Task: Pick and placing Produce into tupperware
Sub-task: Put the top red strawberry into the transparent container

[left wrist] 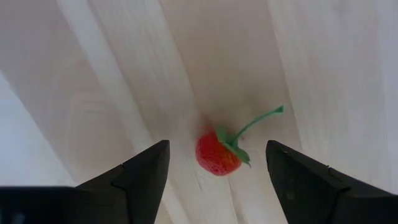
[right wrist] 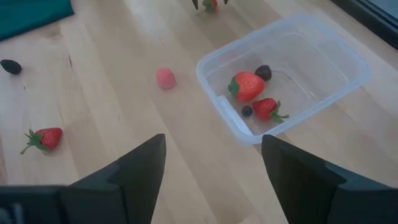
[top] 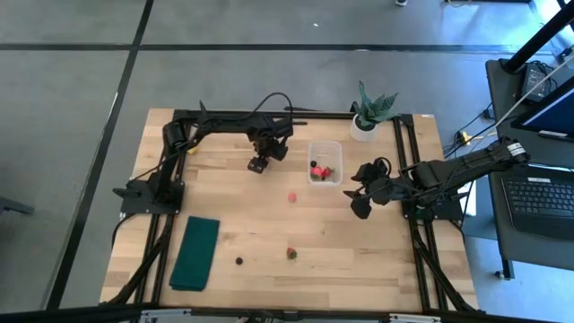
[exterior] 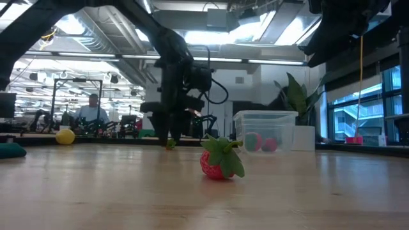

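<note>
My left gripper [top: 258,163] [left wrist: 217,146] hangs open just above the table, left of the tupperware. A red strawberry piece [left wrist: 217,155] with a green stem lies on the wood between its fingers, which stand clear of it on either side. The clear tupperware [top: 325,161] [right wrist: 286,68] holds two strawberry pieces [right wrist: 247,85] and two dark berries. On the table lie a pink piece [top: 292,196] [right wrist: 165,78], another strawberry piece [top: 291,253] [exterior: 220,160], a dark berry [top: 239,261] and a yellow piece [exterior: 64,136]. My right gripper [top: 361,202] [right wrist: 212,140] is open, raised right of the tub.
A dark green folded cloth [top: 195,253] lies near the table's left near corner. A potted green plant [top: 368,112] stands at the far edge, right of the tub. Bare wood stretches between the tub and the near edge. A person [exterior: 94,108] sits in the room behind.
</note>
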Available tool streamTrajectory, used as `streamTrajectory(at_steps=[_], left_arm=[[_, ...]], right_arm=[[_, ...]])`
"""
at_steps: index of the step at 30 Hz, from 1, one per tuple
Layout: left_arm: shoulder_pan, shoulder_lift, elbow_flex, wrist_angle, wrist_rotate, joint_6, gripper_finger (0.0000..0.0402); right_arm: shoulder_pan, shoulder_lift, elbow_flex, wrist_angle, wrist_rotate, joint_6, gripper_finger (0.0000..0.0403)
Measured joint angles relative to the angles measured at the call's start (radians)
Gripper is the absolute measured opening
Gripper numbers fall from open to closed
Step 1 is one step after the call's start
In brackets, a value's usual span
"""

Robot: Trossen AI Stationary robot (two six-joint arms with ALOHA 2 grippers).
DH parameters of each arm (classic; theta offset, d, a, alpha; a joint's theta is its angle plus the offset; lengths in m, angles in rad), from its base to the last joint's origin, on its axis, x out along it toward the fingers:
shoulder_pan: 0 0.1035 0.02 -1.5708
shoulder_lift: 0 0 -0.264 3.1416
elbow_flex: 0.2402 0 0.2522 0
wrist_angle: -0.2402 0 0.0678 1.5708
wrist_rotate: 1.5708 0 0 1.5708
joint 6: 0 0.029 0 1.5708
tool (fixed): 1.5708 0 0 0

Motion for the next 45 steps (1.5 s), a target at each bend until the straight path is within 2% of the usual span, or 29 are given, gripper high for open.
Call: streamTrajectory(at_steps=[16,35,41,45], left_arm=[[0.001,0.027,0.001,-0.004,-0.009,-0.012,0.0215],[-0.002,0.028,0.001,-0.006,-0.012,-0.077,0.0093],[-0.003,0.022,0.000,-0.014,-0.016,-0.122,0.0092],[-0.013,-0.028,-0.003,-0.040,-0.018,-0.138,0.0085]], right_arm=[[0.000,0.000,0.000,-0.021,0.000,0.000,0.0267],[0.000,0.000,0.000,-0.021,0.000,0.000,0.0267],[0.000,0.000,0.000,-0.021,0.000,0.000,0.0267],[0.000,0.000,0.000,-0.021,0.000,0.000,0.0267]])
